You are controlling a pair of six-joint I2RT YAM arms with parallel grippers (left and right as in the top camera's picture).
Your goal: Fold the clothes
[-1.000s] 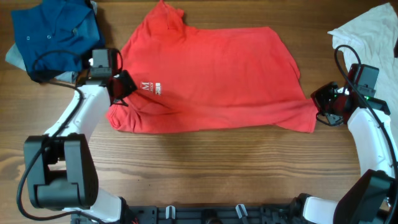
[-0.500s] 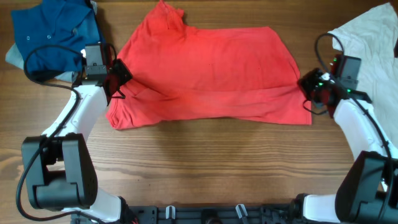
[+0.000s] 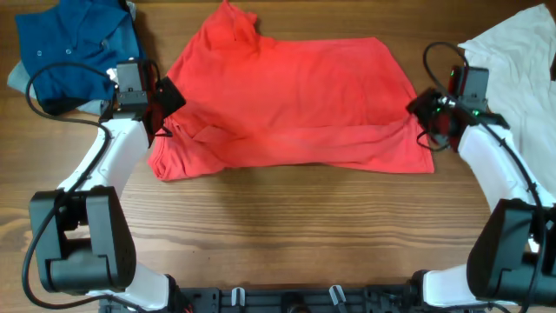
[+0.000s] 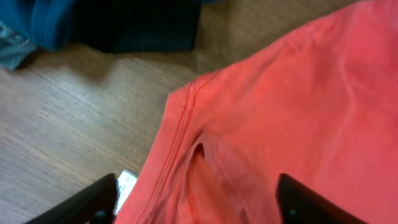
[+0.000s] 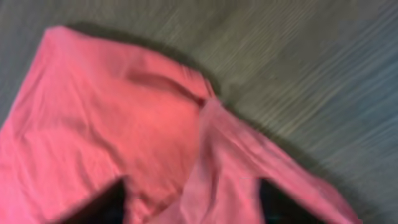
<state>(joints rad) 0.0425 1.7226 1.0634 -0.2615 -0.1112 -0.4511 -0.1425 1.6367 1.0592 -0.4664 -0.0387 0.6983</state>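
**Both grippers let go at the ends of the red shirt**

The left gripper (image 3: 165, 109) hangs over the left end of the red T-shirt (image 3: 295, 96) with its jaws spread wide and nothing pinched between them. In the left wrist view the left gripper (image 4: 202, 199) has one dark jaw at each lower corner of the picture. Between them the T-shirt (image 4: 298, 106) lies loose, a stitched hem running up past a small pucker in the cloth.

The right gripper (image 3: 426, 117) sits at the opposite end, just over the shirt's right near corner. It is released too. The right wrist view is blurred, but the right gripper (image 5: 189, 202) shows its jaws well apart, and a rumpled fold of the T-shirt (image 5: 112, 124) lies free under the gap.

The shirt is spread sideways across the middle of the tabletop (image 3: 287, 235), closer to the far edge than the near one. A crease line crosses it from side to side a little above its near edge. One bunched part pokes toward the far edge.

A blue garment (image 3: 74, 43) is heaped in the far left corner, close behind the left arm. A white garment (image 3: 512, 52) fills the far right corner, just beyond the right arm.
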